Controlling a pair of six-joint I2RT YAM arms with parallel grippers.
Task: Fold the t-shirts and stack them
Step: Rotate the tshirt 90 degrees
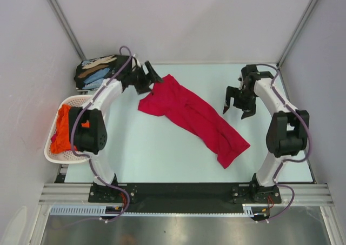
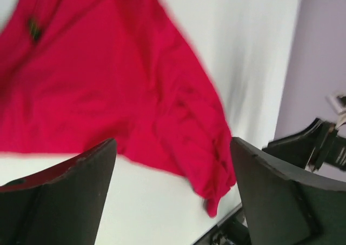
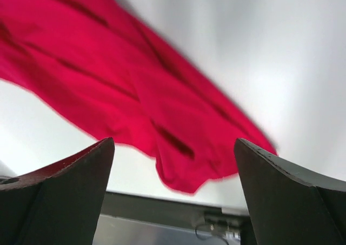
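A crimson red t-shirt [image 1: 192, 116] lies crumpled and stretched diagonally across the middle of the table; it also shows in the left wrist view [image 2: 108, 77] and the right wrist view [image 3: 119, 88]. My left gripper [image 1: 148, 77] is open and empty above the table near the shirt's far left end. My right gripper [image 1: 237, 105] is open and empty, raised to the right of the shirt. An orange t-shirt [image 1: 64, 127] lies bunched in the white basket [image 1: 54, 157]. Black t-shirts with light-blue and tan prints [image 1: 97, 71] lie folded at the far left corner.
The white perforated basket stands at the table's left edge beside my left arm. Metal frame posts [image 1: 65, 23] rise at the back corners. A black rail [image 1: 184, 191] runs along the near edge.
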